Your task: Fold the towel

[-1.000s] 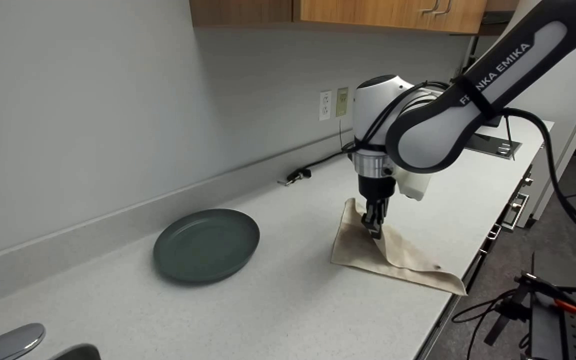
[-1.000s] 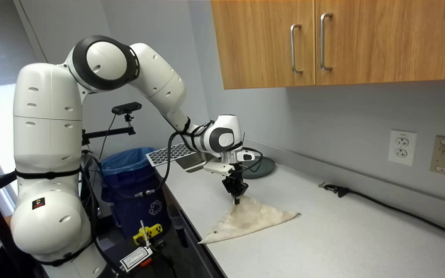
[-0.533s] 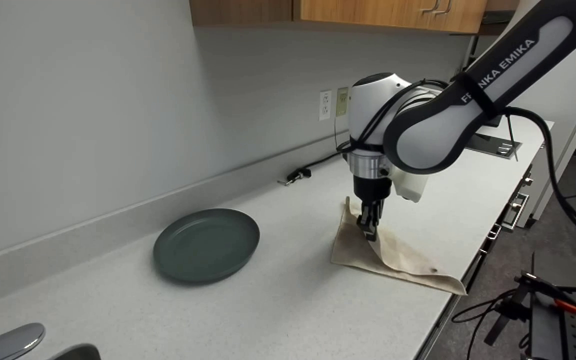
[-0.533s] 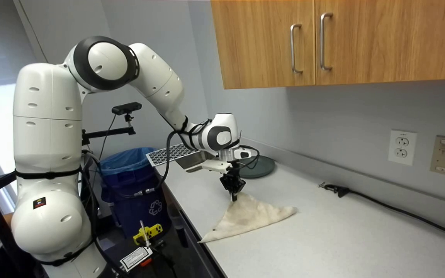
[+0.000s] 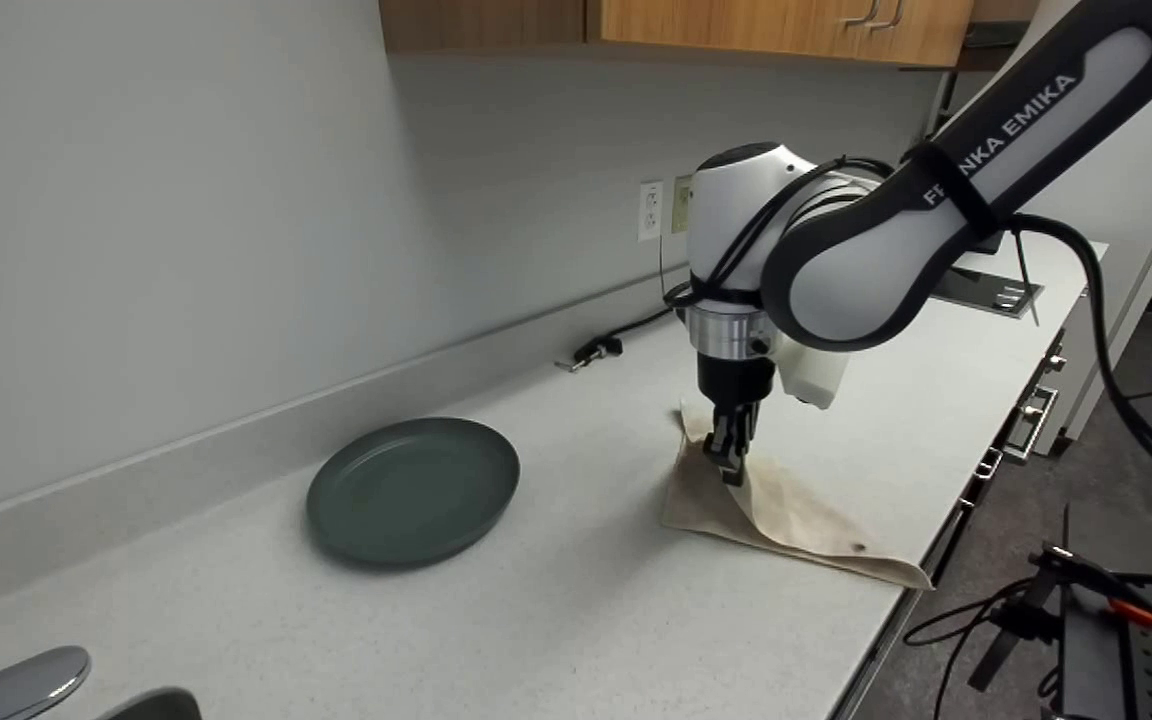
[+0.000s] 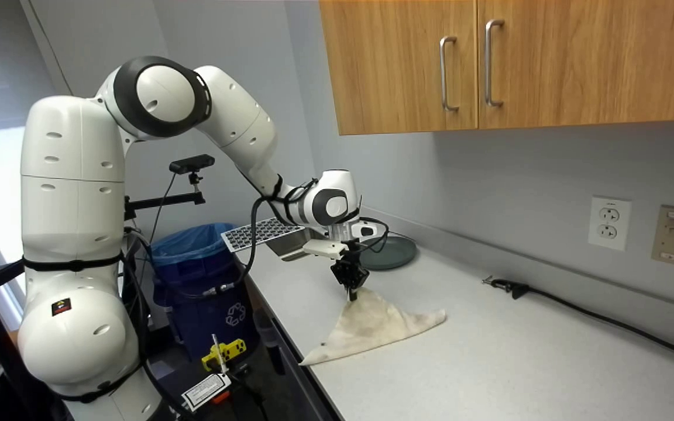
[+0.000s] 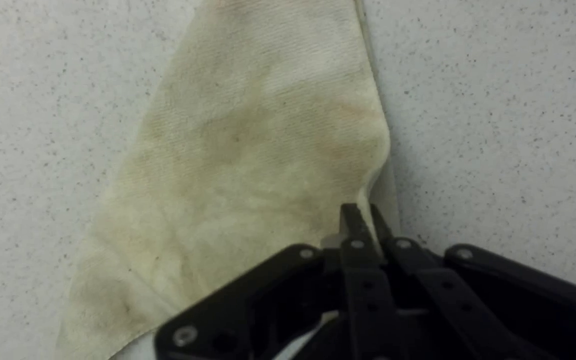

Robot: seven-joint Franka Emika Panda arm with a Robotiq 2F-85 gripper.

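Observation:
The towel (image 5: 801, 515) is a beige, stained cloth on the white counter, partly doubled over so that one layer lies above another. My gripper (image 5: 732, 478) points down at it and is shut on the edge of the upper layer. In the wrist view that thin edge runs between the two black fingertips (image 7: 350, 220), and the towel (image 7: 248, 140) spreads to their left. From the gripper (image 6: 353, 296) in an exterior view, the towel (image 6: 375, 327) slopes down as a raised triangle. A strip of the lower layer shows right of the fingers in the wrist view.
A round dark green plate (image 5: 414, 495) lies on the counter beyond the towel, near the wall. A black clamp (image 5: 598, 350) with a cable rests by the backsplash. Wooden cabinets (image 6: 407, 64) hang above. One towel corner reaches the counter's front edge.
My gripper has moved a short way toward the plate's side, drawing the held towel edge along. The upper layer now reaches farther over the lower one, and the far corner has shifted.

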